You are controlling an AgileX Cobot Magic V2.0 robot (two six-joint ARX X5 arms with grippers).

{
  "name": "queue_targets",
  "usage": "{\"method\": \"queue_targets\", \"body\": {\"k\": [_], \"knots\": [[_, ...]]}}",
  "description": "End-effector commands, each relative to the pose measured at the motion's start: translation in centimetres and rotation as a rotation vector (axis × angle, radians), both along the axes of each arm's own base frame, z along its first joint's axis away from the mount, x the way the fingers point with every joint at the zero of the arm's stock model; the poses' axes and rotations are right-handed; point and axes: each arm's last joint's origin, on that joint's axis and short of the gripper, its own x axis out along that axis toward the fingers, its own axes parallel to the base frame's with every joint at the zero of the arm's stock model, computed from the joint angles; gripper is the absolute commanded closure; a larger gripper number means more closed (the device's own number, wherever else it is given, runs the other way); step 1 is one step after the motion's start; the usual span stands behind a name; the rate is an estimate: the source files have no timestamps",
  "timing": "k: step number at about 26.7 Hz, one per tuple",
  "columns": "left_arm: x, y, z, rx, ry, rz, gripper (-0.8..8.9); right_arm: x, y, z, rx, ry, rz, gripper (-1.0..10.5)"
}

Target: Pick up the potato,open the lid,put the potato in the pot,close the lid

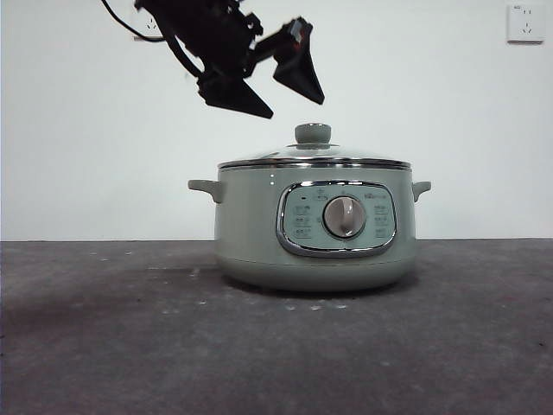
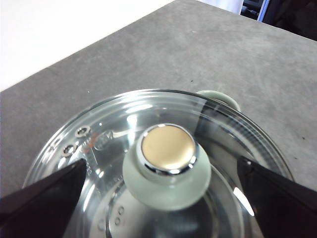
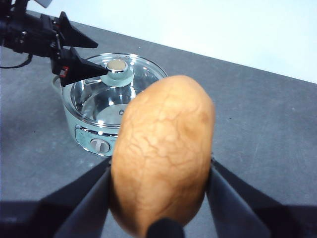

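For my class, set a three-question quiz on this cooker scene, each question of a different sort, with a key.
1. True or false: the lid is off the pot.
2. What does the right gripper hold?
A. the lid's knob
B. the potato
C. nothing
3. Fill in: the left gripper hangs open above the lid's ____.

Key
1. False; it sits closed on the pot.
2. B; both fingers press the potato's sides, well away from the pot.
3. knob; the left wrist view shows it between the spread fingers, untouched.
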Motion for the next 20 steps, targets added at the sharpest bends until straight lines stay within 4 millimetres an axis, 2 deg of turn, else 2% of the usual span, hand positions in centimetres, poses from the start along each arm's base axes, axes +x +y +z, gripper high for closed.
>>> {"method": "queue_targets", "body": {"k": [1,8,20], "knots": [[0.6,-0.6,-0.8,0.001,-0.016,-0.007,2.08,0.0,0.0,0.1,0.000,-0.008,-0.002,9.6],[1.7,-1.2,-2.7,0.004,-0.009,-0.008,2.08,0.0,-0.1,0.1,0.000,-0.014,-0.014,9.6],[2.0,-2.3,-3.6,-0.014,-0.037,-0.026,2.20,0.0,-0.1,0.2,0.004,-0.020,-0.032,9.6]]}}
